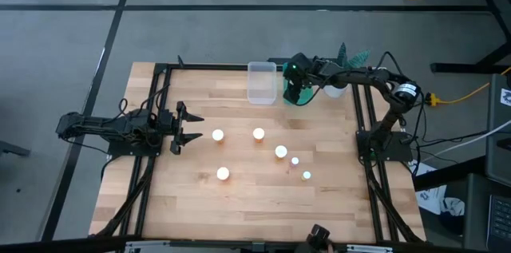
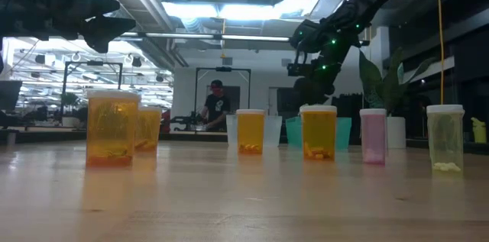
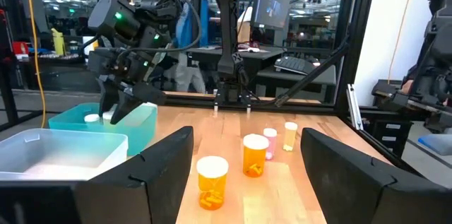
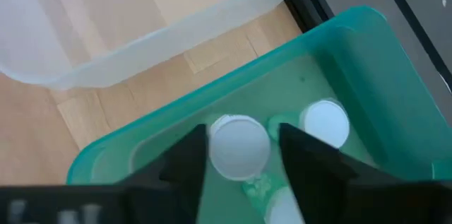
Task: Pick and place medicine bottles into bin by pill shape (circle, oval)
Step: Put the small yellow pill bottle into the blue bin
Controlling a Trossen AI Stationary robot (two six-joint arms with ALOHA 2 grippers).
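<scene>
Right gripper (image 2: 312, 82) hanging above teal bin (image 2: 294, 132), orange bottle (image 2: 318, 131) just below it nearer the camera, plant (image 2: 390, 82) beside.

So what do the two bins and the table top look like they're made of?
Teal bin: translucent plastic, smooth and slightly glossy; the bottles inside show through its walls. Clear bin: colourless plastic, probably thin, with the table visible through it. Table: light wood planks, butcher-block style with visible seams and grain, finish somewhat glossy.
</scene>
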